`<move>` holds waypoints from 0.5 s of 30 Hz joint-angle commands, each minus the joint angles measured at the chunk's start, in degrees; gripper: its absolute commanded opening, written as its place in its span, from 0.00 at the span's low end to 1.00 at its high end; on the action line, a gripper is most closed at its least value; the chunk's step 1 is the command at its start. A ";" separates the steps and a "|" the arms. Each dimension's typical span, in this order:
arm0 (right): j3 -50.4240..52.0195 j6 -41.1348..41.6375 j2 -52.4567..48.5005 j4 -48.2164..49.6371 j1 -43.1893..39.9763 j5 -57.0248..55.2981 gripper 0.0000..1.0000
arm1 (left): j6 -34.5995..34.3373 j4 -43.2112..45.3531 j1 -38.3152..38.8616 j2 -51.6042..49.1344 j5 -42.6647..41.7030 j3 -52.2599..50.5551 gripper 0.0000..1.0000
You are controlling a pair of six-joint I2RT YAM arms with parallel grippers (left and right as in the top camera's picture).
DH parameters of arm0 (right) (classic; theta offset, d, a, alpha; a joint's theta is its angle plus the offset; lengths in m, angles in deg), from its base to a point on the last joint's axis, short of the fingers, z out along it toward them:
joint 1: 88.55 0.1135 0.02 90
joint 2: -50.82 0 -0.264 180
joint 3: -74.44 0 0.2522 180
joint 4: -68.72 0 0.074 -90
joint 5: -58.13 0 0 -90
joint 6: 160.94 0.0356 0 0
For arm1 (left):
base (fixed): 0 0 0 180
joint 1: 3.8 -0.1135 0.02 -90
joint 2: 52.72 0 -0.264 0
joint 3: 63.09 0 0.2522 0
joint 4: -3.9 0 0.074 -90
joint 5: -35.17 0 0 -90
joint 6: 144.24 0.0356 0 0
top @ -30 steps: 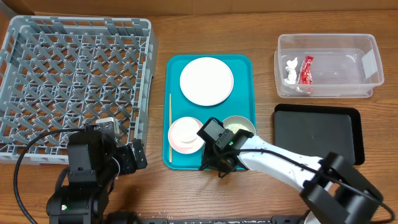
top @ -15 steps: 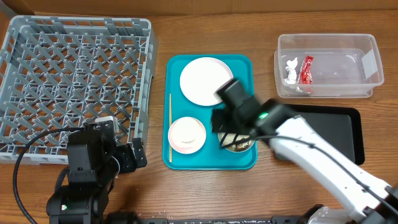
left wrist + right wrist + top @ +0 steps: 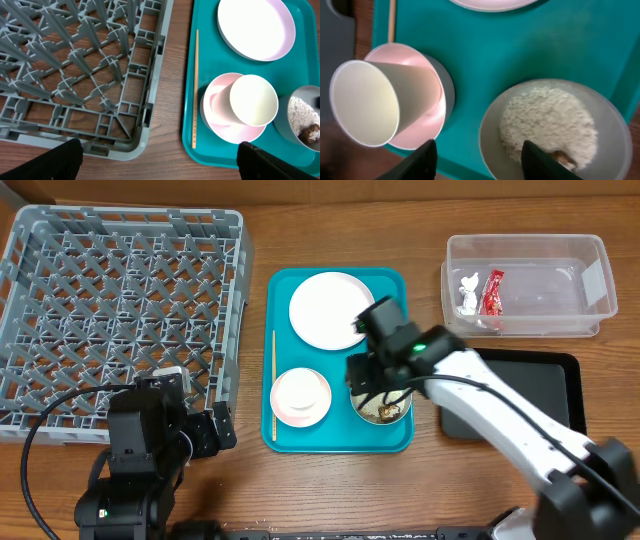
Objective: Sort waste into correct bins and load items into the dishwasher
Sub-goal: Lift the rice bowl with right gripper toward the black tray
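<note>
One target: the grey bowl point(image 3: 612, 135), carrying rice point(image 3: 547, 125) and a brown lump point(image 3: 560, 159), is sitting at the 5 o'clock corner of the teal tray point(image 3: 283, 310), directly under the right gripper point(image 3: 481, 160). The jaws are standing spread and gripping nothing. They are straddling the bowl's 9 o'clock rim, one finger over the rice and the other over bare teal toward the pink bowl point(image 3: 407, 55). The bowl is round, so there's no long axis; I'm reading this as a rim pinch. The right arm is reaching in from 4 o'clock, wrist pointing down. The left gripper point(image 3: 160, 150) is idling spread at the tray's 8 o'clock, well apart, so right is nearer. The black tray point(image 3: 530, 390) is lying at the bowl's 3 o'clock.
</note>
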 commanded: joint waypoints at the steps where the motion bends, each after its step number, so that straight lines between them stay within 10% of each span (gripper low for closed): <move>1: 0.55 5.40 -3.76 1.62 2.10 -8.74 0.56 | -0.98 0.22 0.04 0.13 0.09 1.29 1.00; 15: 0.44 10.34 -11.39 5.75 2.54 -10.43 0.17 | -0.98 0.20 0.04 0.13 -0.04 1.29 1.00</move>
